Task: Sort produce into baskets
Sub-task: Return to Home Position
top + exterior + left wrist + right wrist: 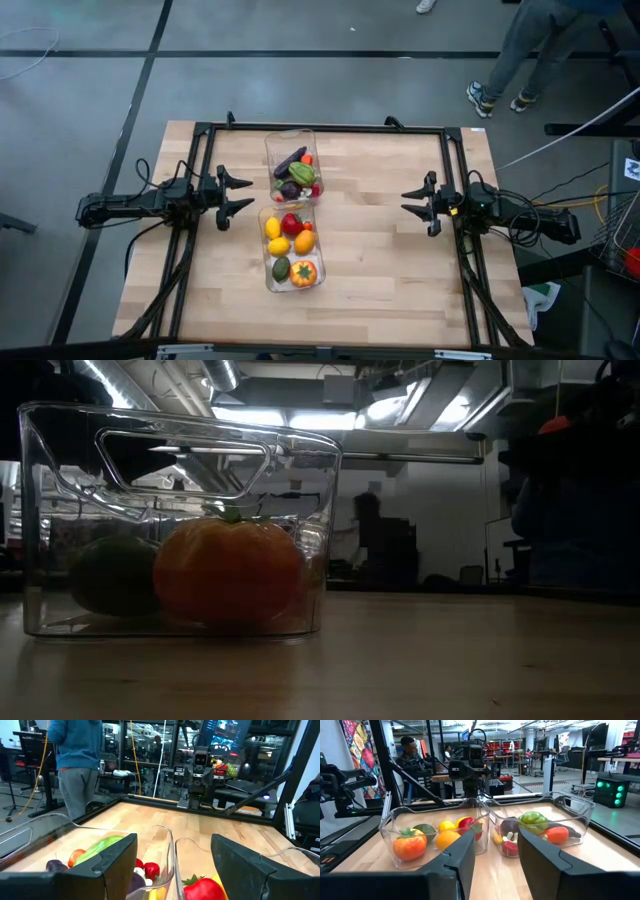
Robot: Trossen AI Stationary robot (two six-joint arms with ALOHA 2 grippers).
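Two dark grippers face each other across a pale, plank-grained wooden table [380,290], each with its fingers partly open and holding nothing. The left gripper [246,194] hangs just beside two clear plastic bins. The right gripper [405,201] hangs well apart from them on the opposite side. The bins are rectangular with rounded corners and glossy see-through walls. They lie end to end between the grippers, and their meeting ends are in line with both sets of fingertips.

The lemon bin [264,262], ahead and to the right of the left gripper, holds seven smooth toy pieces. They are two yellow lemons [272,228], one red pepper [291,223], one small red piece, one plain orange piece [304,241], one dark green avocado [281,268] and one ribbed orange pumpkin-shaped piece [303,272] with a green stem.

The aubergine bin [269,150], ahead and to that gripper's left, holds a long purple aubergine [290,160], a lobed green pepper [301,173], a second purple piece and an orange piece. It also holds small red bits [315,188], too crowded to count.

No produce lies loose on the table.
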